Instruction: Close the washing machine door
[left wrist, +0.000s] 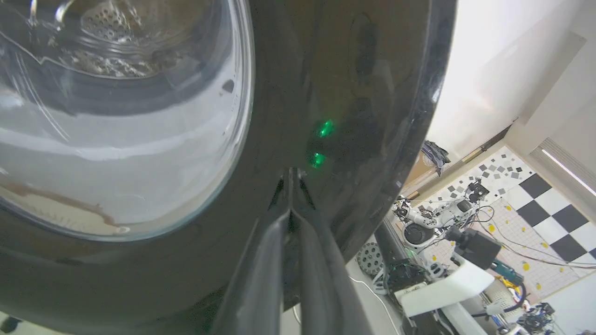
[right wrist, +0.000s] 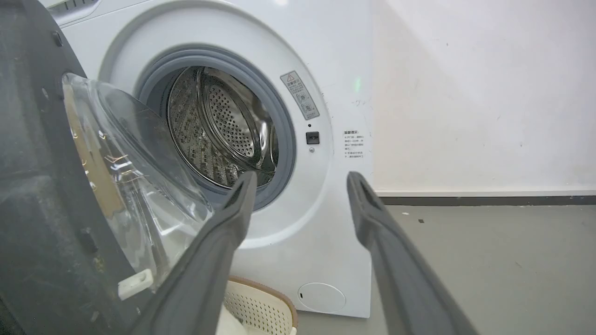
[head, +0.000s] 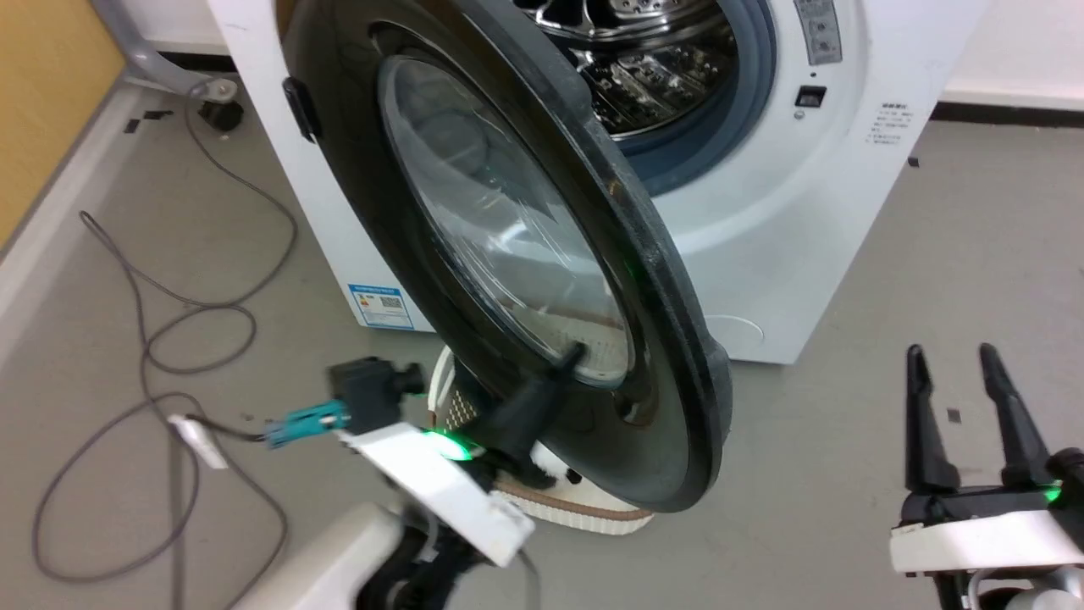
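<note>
My left gripper [head: 578,350] has its two fingers pressed tight together, with nothing between them. The tips are in front of the outer face of the washing machine door [head: 500,229], near the glossy black ring just beside the lower rim of the glass (my green light reflects off that ring in the left wrist view). In the head view the door stands open, swung well out from the washing machine [head: 762,254] and running from 11 o'clock down to 6 o'clock. The porthole is uncovered at 1 o'clock, where the steel drum [head: 652,59] shows inside the grey-blue gasket [head: 730,127]. My right gripper [head: 950,352] sits at 4 o'clock, fingers spread wide and empty, well apart from the door. A cream perforated basket [head: 584,508] lies on the floor under the door's lower edge at 6 o'clock. A grey cable [head: 169,339] loops at 9 o'clock.
</note>
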